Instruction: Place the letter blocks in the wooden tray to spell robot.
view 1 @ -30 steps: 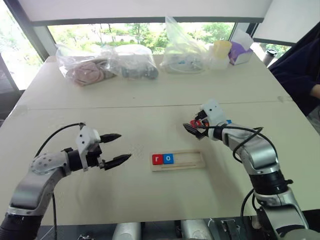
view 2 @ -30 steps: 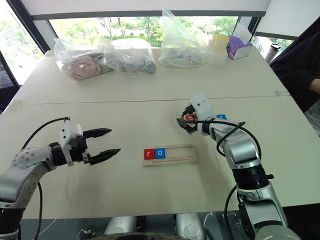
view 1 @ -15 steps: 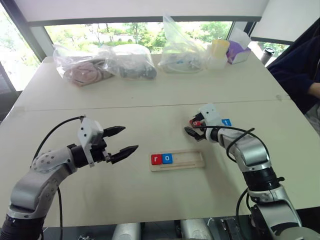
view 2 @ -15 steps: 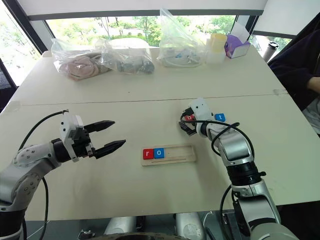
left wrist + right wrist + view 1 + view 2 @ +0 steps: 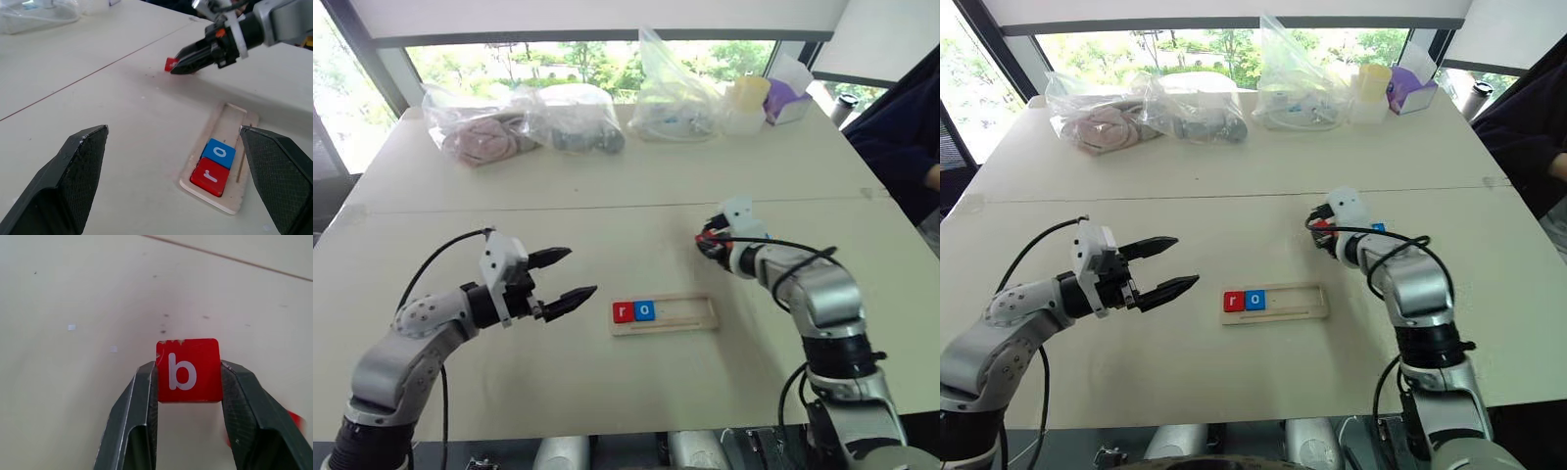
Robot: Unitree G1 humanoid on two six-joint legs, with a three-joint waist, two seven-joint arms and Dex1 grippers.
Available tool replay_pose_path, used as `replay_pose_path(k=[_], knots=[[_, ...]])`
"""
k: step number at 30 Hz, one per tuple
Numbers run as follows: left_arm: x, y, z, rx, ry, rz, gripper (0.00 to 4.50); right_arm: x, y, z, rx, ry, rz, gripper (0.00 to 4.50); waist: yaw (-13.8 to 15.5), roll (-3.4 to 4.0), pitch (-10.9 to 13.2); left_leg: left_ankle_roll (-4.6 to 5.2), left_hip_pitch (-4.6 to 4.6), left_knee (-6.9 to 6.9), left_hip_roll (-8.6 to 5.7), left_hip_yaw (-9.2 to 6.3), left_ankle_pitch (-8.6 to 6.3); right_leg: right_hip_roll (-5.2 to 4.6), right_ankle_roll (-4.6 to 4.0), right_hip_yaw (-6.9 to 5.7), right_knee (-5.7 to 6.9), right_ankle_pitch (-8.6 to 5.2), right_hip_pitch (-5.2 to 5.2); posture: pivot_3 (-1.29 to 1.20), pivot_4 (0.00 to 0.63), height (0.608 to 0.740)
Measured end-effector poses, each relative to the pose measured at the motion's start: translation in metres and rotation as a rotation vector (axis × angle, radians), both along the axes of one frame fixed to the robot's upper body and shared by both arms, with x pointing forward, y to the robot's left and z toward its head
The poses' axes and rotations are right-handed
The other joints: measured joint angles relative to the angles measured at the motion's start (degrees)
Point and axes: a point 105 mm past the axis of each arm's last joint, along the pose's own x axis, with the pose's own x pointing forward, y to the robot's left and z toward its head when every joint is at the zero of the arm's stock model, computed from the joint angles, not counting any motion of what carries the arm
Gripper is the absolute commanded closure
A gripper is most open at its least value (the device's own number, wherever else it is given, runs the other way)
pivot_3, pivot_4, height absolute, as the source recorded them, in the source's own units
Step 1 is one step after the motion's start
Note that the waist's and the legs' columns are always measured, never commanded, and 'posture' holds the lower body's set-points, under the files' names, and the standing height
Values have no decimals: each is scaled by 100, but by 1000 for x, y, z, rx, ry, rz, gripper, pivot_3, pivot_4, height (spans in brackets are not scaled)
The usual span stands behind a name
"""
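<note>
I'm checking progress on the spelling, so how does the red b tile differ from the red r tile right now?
The b tile is clamped between the fingers of the right hand, off the table; the r tile lies flat at the left end of the wooden tray. The b tile has no neighbour; the r tile sits against the blue o tile. Both are red squares with white lowercase letters.
</note>
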Motion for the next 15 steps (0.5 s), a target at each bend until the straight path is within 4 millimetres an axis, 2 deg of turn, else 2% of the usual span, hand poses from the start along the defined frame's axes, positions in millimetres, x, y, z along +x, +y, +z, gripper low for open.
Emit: replay_pose_path(k=[3, 6, 11, 15], knots=[[-3, -4, 0, 1, 2, -36, 0, -29, -9, 6, 47, 39, -70, 3333, 39, -1, -1, 0, 1, -1, 2, -2, 0, 5, -1, -1, 3, 0, -4, 0, 150, 740], [-4, -7, 2, 1, -6, -69, 0, -58, -15, -12, 113, 110, -133, 3333, 65, 0, -1, 0, 2, 2, 2, -2, 1, 11, -18, -1, 4, -10, -2, 0, 150, 740], [-1, -14, 5, -5, -17, -109, 0, -77, -31, -23, 122, 119, -249, 3333, 53, -1, -2, -2, 3, 14, -1, 10, 3, 8, -19, 7, 1, -12, 4, 0, 150, 740], [3, -15, 7, -12, -23, -110, 0, -91, -39, -44, 134, 173, -370, 3333, 38, -1, -4, -2, 4, 5, -3, 9, 3, 12, -10, 7, 0, -10, 1, 0, 150, 740]])
